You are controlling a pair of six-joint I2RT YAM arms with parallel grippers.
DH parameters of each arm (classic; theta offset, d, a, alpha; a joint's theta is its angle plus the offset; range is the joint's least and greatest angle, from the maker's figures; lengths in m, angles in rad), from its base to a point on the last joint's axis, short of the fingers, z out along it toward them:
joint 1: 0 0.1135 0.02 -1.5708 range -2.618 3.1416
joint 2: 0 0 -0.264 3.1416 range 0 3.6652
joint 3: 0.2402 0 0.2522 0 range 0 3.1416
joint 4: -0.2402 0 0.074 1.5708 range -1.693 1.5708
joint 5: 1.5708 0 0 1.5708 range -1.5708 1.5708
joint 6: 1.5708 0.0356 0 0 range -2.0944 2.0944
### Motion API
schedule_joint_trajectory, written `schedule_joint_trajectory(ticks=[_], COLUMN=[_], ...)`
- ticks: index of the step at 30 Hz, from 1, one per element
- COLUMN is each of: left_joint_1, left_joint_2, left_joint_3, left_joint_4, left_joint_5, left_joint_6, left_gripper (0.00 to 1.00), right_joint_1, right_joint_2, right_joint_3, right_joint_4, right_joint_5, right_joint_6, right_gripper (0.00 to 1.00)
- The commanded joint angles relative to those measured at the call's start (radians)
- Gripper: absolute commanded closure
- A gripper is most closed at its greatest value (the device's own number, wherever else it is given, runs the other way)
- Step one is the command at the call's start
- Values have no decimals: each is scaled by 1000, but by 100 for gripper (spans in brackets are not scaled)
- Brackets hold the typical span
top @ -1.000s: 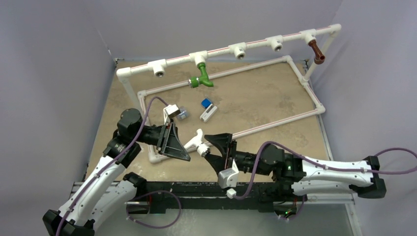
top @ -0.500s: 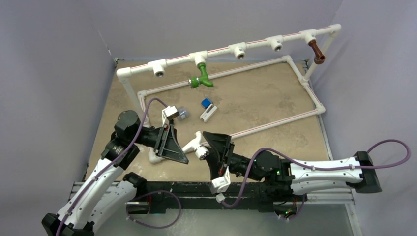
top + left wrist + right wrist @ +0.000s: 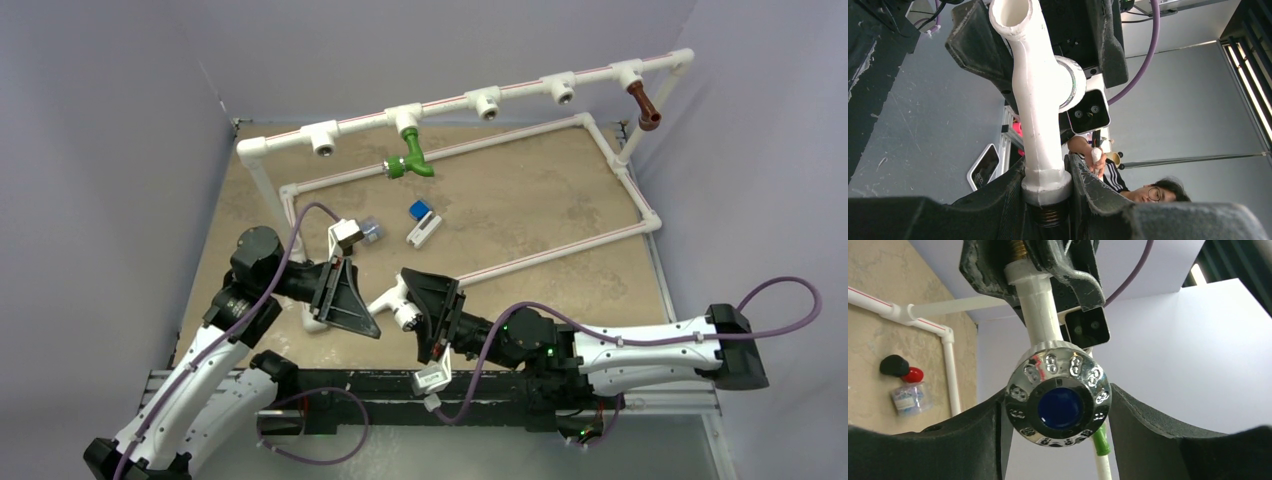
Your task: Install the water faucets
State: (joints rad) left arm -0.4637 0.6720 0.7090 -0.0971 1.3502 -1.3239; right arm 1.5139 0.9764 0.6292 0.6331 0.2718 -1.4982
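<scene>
The left gripper [image 3: 1045,172] is closed firmly on the white faucet [image 3: 1038,110], both fingers clamped on the collar just above the threaded end. The right gripper [image 3: 1058,397] stands wider, its jaws set on either side of the silvery knob [image 3: 1058,371]. The pads sit at the knob's rim, but whether they press on it cannot be told. The faucet is held in the air between the two grippers, above the near part of the table [image 3: 540,210], and touches nothing else. Its long axis runs from the thread in the left gripper out to the open spout, and the knob branches off sideways, facing the right wrist. This looks like a hand-over, since the left fingers crowd the thread that must enter a fitting. The pipe frame [image 3: 610,160] spans most of the table. Its raised rail carries the green faucet [image 3: 410,160] and the brown faucet [image 3: 645,107], already hanging from their tees. Three tees are open, and the leftmost open tee [image 3: 325,138] appears nearest, on the left arm's side. A blue-and-white block [image 3: 422,222] lies on the mottled tan top inside the frame. Plain grey-violet walls enclose the table, and a person with glasses [image 3: 1153,192] shows in the left wrist view.
</scene>
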Motion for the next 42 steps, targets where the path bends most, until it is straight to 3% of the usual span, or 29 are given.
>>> schedule_joint_trajectory(ticks=[1,7,22,30,32,33,34,42], left_joint_1=[5,6,6,5,5,6,6,6], left_joint_2=[-12,-14,3,23,29,33,35,37], left_joint_3=[9,10,15,38,47,54,58,70], left_joint_4=[7,-7,-38,-76,-89,-97,-100,-140], left_joint_5=[25,26,26,23,26,32,35,51], left_joint_6=[20,32,62,100,112,121,126,163], left_gripper=[100,100,100,100,100,100,100,100], right_joint_1=[8,8,8,9,9,9,9,9], right_joint_2=[13,27,17,1,-5,-12,-13,10], right_joint_3=[51,56,62,68,73,72,73,108], right_joint_4=[111,126,61,-1,-25,-38,-40,-63], right_joint_5=[3,-22,-18,-13,-11,-10,-9,-9], right_joint_6=[-78,-80,-35,-4,6,6,5,-6], right_gripper=[35,45,100,100,90,75,70,66])
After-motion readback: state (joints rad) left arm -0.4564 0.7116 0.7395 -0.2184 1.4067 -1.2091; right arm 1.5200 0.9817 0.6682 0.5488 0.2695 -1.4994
